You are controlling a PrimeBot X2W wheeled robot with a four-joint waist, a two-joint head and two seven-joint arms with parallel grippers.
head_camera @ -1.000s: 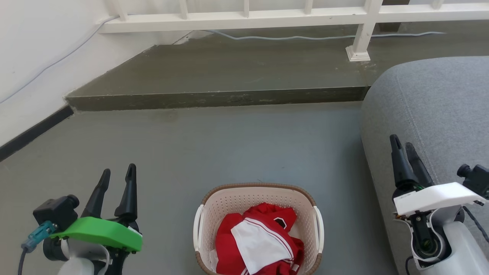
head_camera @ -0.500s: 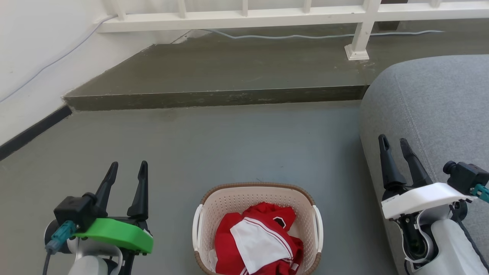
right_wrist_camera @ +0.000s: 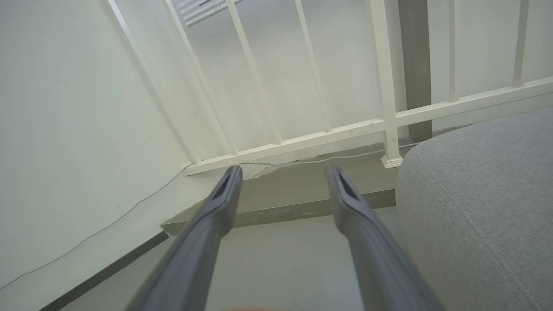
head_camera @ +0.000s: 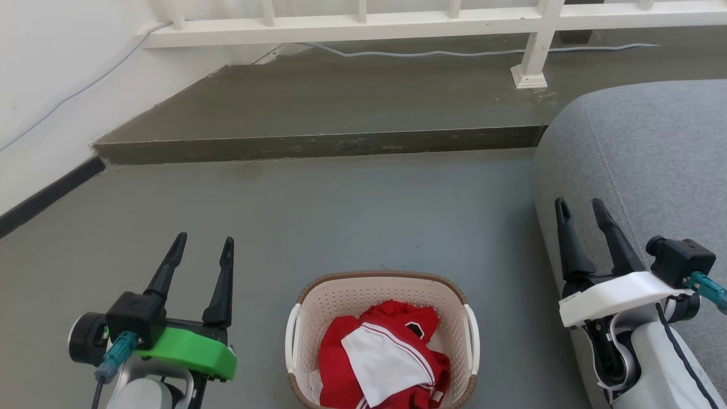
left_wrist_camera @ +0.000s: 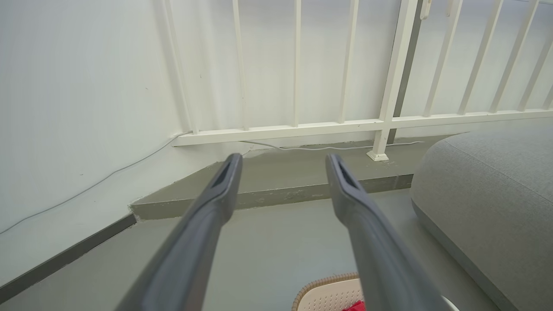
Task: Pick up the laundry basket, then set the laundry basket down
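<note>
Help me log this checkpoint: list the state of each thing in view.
basket: upright on floor, ungrasped.
clothes: crumpled inside basket.
left tool: open, empty, beside basket.
right tool: open, empty, by sofa.

No readable text; the emblem (head_camera: 417,330) on the red garment (head_camera: 335,363) is too small.

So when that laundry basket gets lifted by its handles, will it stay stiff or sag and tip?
Probably stiff: the laundry basket looks like moulded plastic with a thick rim. Likely light: perforated walls, only some red-and-white clothes inside. Lifted by one white handle alone, it would probably tilt.
</note>
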